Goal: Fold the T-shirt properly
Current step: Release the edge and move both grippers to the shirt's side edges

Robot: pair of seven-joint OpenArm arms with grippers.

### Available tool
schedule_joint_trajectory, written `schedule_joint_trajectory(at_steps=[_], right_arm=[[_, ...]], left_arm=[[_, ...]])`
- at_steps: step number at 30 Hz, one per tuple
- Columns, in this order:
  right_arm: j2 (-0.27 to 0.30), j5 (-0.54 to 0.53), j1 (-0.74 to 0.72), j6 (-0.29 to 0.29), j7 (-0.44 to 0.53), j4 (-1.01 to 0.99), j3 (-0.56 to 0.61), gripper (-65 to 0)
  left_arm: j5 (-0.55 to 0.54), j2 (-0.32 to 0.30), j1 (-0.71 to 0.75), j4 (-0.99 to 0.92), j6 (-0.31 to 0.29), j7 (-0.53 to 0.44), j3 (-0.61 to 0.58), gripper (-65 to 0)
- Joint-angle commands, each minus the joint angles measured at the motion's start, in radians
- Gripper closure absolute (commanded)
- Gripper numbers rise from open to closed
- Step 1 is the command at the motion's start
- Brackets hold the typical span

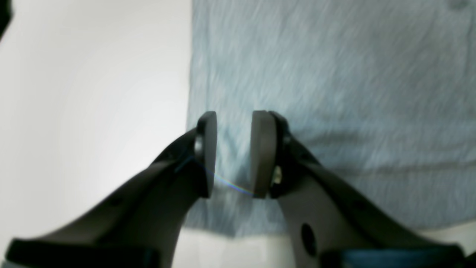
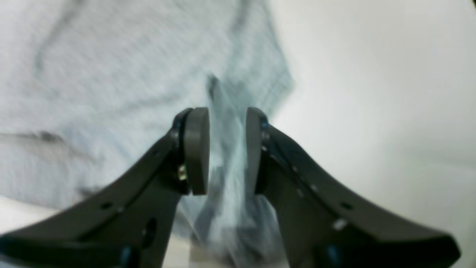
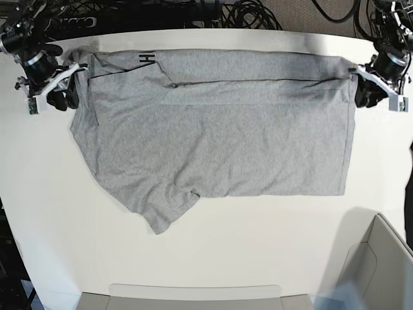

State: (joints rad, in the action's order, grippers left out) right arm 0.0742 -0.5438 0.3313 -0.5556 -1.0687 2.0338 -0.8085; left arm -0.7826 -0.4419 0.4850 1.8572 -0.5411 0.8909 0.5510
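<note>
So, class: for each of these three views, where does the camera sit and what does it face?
Left wrist: behind the left gripper, facing the T-shirt edge; fabric lies beyond its fingers.
Right wrist: behind the right gripper, fabric lying beyond its fingers.
Base: overhead, facing the white table; both arms at the far corners.
Shared: the grey shirt appears in all three.

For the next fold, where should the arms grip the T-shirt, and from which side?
Judging by its pose, grip the T-shirt at the two far corners of the folded top edge, one gripper coming in from each end. It lies sideways and flat, and the left gripper and right gripper are moving above it.
</note>
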Motion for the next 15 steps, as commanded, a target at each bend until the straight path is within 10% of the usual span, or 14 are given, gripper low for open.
schedule_joint_trajectory(at_steps=[1,15], right_arm=[[0.009,0.004,-0.024,0.009,0.018,0.015,0.038,-17.3],[0.009,0.419,-0.544,0.042,0.046,-0.445,0.435,-17.3]], left_arm=[[-0.008,-0.033,-0.024,0.009,-0.007,0.012,-0.024,-10.8],[0.389,0.140,-0.497,-0.037,-0.006,0.342,-0.124,-6.4]])
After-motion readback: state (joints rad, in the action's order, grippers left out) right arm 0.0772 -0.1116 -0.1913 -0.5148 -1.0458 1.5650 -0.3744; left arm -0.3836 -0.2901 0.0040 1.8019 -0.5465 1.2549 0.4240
